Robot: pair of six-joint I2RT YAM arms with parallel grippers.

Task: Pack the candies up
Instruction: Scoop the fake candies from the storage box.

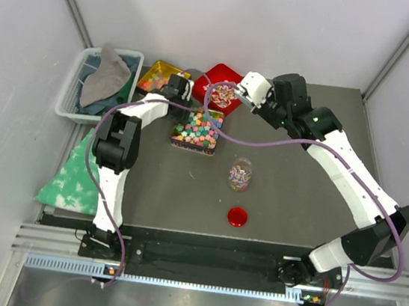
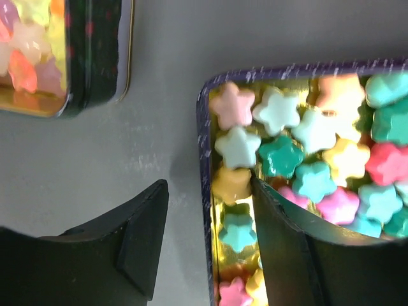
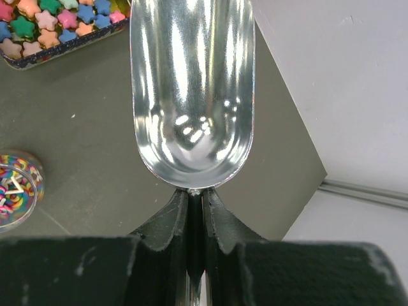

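- Scooping step in hand, by the look of it: metal scoop (image 3: 191, 95) pinched by its thin handle in the right gripper (image 3: 194, 197), jaws pressed together on it
- From above, reaching over the red tin (image 1: 219, 72) of pink-white candies (image 1: 224, 93) at the far side of the table (image 2: 95, 159)
- Nothing in the scoop's bowl from the right wrist view, so no load picked up yet
- Spread apart at the left gripper (image 2: 205, 188), straddling the wall of the star tin (image 2: 203, 159): one finger outside on the table, the other inside among the star-shaped candies (image 2: 280, 156); not closed on the wall
- Partly filled and standing open near mid-table: the clear jar (image 1: 241, 174), with the red lid (image 1: 238, 217) lying apart, nearer the arms
- Next, probably: dip the scoop into the pink-white candies, lift it level, carry to the jar and tip; calls for a steady wrist against spills
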